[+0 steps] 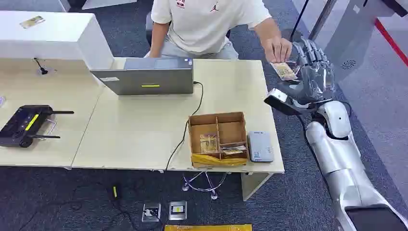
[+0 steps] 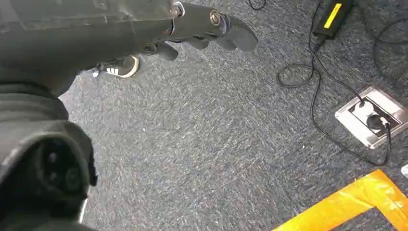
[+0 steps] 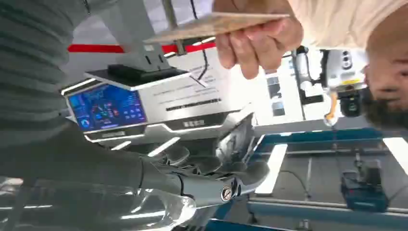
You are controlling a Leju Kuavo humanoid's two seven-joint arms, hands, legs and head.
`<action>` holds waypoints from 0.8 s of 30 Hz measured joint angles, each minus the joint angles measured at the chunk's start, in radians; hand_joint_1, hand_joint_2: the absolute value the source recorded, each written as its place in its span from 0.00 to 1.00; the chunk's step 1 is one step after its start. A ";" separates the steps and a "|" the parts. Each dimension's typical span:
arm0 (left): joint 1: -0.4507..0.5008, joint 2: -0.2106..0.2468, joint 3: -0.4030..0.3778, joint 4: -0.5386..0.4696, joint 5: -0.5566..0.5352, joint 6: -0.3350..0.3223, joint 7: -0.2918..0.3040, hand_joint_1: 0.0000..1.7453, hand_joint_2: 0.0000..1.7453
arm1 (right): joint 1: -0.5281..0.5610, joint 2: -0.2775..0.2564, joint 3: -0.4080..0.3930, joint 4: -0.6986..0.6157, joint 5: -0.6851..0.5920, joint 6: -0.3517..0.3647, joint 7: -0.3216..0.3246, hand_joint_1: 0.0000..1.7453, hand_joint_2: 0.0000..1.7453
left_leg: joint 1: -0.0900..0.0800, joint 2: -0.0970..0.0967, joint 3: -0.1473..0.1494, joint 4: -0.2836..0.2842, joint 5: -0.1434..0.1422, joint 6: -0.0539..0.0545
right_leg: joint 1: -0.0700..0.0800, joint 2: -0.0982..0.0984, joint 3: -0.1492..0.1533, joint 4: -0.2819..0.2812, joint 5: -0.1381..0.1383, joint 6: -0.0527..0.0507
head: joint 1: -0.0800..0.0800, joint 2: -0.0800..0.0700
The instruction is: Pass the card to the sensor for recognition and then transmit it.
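Note:
My right hand (image 1: 310, 72) is raised past the table's far right corner, back of the hand up and fingers spread. A person's hand (image 1: 276, 48) holds the yellowish card (image 1: 285, 70) just left of my hand. In the right wrist view the card (image 3: 216, 24) sits in the person's fingers (image 3: 260, 41), apart from my right hand (image 3: 211, 178), which holds nothing. The grey card sensor (image 1: 260, 146) lies on the table near its front right corner. My left hand (image 2: 202, 24) hangs above the carpet, its fingers loosely extended and empty.
A brown cardboard box (image 1: 216, 117) with more cards stands left of the sensor. A laptop (image 1: 144, 79) with a cable and a black controller (image 1: 24, 125) lie further left. The seated person (image 1: 207, 19) is behind the table. A floor socket (image 2: 373, 115) and yellow tape (image 2: 346, 204) are below.

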State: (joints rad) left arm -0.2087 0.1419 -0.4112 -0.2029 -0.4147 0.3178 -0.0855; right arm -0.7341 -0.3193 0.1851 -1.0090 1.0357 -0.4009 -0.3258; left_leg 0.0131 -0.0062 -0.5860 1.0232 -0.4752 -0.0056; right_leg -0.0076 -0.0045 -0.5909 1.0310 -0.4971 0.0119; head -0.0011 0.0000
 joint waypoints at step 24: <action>0.006 0.010 -0.014 0.000 0.027 0.004 -0.005 0.00 0.00 | -0.067 0.020 0.170 0.018 -0.063 0.021 -0.003 1.00 1.00 | 0.000 0.000 -0.001 0.000 0.000 0.000 | 0.000 0.000 -0.001 0.000 -0.001 -0.001 | 0.000 0.000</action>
State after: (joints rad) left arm -0.2028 0.1522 -0.4253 -0.2029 -0.3876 0.3216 -0.0908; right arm -0.8007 -0.2995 0.3555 -0.9915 0.9724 -0.3796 -0.3292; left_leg 0.0132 -0.0064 -0.5866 1.0232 -0.4753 -0.0056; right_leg -0.0074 -0.0047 -0.5916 1.0310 -0.4977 0.0111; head -0.0008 0.0000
